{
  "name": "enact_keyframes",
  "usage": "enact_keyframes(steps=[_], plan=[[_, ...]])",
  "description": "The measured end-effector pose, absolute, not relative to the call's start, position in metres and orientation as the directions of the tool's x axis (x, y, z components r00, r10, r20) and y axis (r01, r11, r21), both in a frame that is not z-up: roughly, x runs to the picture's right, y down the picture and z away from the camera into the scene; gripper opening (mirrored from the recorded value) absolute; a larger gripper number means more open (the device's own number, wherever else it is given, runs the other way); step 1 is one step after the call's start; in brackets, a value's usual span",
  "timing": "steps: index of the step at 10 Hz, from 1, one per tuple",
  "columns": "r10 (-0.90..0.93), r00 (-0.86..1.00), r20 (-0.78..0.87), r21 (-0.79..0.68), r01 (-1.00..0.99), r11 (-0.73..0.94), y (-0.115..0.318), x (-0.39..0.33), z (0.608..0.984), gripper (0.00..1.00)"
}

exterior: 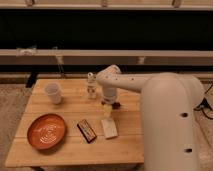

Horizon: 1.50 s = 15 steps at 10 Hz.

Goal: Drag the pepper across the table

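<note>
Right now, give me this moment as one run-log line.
task: drag pepper | tool: low over table middle, just beyond beige block | pepper: on table beside tool | contact: cannot tell

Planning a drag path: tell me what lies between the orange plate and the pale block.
Camera view: a dark bar lies between them; the gripper is just beyond the pale block, over the table.
</note>
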<state>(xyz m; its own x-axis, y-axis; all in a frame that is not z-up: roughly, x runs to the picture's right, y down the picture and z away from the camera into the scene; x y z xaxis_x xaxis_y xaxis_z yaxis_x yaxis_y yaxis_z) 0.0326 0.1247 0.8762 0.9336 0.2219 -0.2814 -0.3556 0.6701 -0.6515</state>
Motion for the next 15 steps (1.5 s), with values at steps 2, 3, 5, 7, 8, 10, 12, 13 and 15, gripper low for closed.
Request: enact_keyframes(steps=[2, 3, 5, 7, 8, 10, 12, 13, 15], plan=[[0.222, 0.934, -0.281, -0.652, -0.356, 0.670, 0.125, 0.033, 0.876, 0.80], [0.222, 0.934, -0.281, -0.652, -0.356, 0.670, 0.125, 0.033, 0.876, 0.80], [0.222, 0.934, -0.281, -0.652, -0.355, 0.670, 0.125, 0.033, 0.876, 0.80], [0.222, 0.933, -0.281, -0.651, -0.356, 0.670, 0.125, 0.033, 0.876, 0.80], [0.224, 0.932, -0.285, -0.645, -0.359, 0.674, 0.123, 0.034, 0.875, 0.80], [0.235, 0.928, -0.290, -0.619, -0.369, 0.693, 0.110, 0.041, 0.881, 0.80], [0.250, 0.920, -0.303, -0.585, -0.386, 0.713, 0.089, 0.061, 0.896, 0.80], [0.256, 0.915, -0.312, -0.571, -0.396, 0.719, 0.081, 0.072, 0.902, 0.80], [0.271, 0.905, -0.327, -0.557, -0.416, 0.719, 0.076, 0.086, 0.907, 0.80]])
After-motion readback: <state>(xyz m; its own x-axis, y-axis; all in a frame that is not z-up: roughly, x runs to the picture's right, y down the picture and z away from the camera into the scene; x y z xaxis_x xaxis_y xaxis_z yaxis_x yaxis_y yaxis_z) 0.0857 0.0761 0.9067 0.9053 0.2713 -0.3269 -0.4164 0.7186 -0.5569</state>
